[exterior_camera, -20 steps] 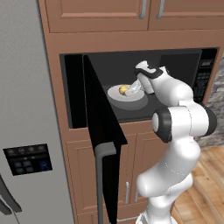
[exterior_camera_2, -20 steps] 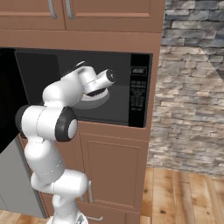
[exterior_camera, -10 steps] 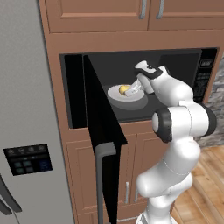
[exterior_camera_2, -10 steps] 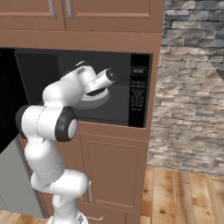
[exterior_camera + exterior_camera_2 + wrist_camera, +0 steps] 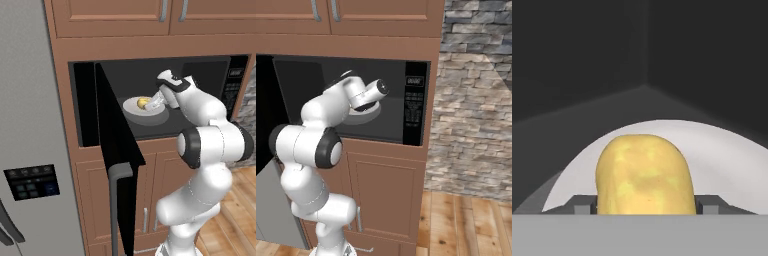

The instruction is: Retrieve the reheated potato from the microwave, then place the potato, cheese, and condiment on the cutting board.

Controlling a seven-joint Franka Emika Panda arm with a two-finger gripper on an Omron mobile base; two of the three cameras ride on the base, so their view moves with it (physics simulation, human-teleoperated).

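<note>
The black microwave is built into wooden cabinets and its door hangs wide open. Inside it, the yellowish potato lies on a pale round plate. My arm reaches into the cavity, and my gripper is shut on the potato, one fingertip pressed against each of its sides. In the hand view the potato still rests low over the plate. The cheese, condiment and cutting board are out of view.
The open door's grey bar handle juts out toward me at the left of the arm. A grey fridge stands further left. Cabinet doors lie below the microwave, with a stone wall at the right.
The fingers have closed in from wide apart onto the potato's sides. The arm and the potato have hardly shifted.
</note>
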